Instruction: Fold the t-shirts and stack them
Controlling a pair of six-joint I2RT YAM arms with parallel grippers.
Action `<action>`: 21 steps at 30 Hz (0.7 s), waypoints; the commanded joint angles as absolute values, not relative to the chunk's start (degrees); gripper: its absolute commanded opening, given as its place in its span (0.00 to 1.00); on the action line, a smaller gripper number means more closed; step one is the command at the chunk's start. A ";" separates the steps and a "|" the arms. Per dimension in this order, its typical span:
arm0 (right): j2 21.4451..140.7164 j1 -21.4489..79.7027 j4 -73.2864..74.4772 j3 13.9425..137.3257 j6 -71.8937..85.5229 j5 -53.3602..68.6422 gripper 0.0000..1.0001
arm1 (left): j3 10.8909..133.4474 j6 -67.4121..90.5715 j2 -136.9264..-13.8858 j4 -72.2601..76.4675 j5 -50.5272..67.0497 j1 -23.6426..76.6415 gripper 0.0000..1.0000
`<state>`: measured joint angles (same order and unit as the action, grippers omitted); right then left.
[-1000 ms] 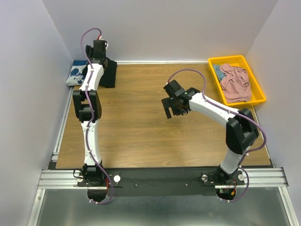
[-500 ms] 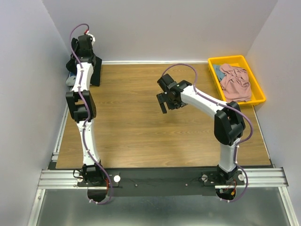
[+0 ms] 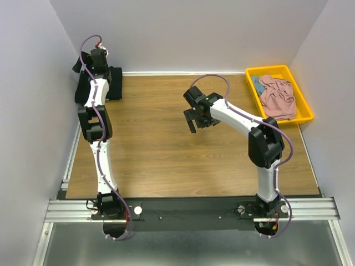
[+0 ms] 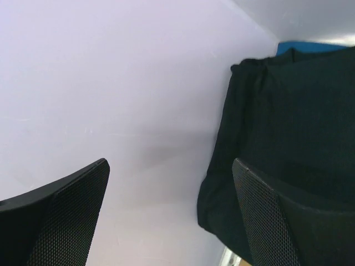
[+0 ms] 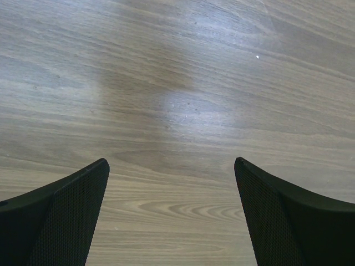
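Table (image 3: 166,144): wood-grain laminate, smooth, soft sheen, with a pale glare patch in the right wrist view. Black t-shirt (image 3: 115,86), far left: soft matt cloth, weave too dark to read. Pink t-shirt (image 3: 277,97), far right: thin matt cloth, crumpled. Bin (image 3: 307,108) holding it: yellow plastic, smooth, slightly glossy. Left gripper (image 4: 171,163) pads (image 4: 66,221) and right gripper (image 5: 171,162) pads (image 5: 283,221): black, matt, fine mesh-like dimpled texture. 2 arms, left arm (image 3: 100,163) and right arm (image 3: 236,117): white shells look like smooth semi-gloss plastic, black joints matt. Cables (image 3: 213,77): purple, smooth sheath. Near rail (image 3: 72,209): bare silver metal, dull brushed look. Walls (image 3: 194,33): plain, pale, matt.
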<state>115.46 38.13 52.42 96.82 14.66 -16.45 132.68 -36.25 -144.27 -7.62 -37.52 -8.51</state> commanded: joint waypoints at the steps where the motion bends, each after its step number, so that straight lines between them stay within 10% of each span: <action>1: 113.74 37.53 54.49 96.25 17.92 -19.42 1.00 | 134.82 -29.98 -142.38 -7.19 -36.39 -8.61 0.98; 21: 72.39 8.53 46.93 72.34 21.79 -19.06 1.00 | 88.45 23.00 -94.60 -11.08 -0.27 11.07 0.98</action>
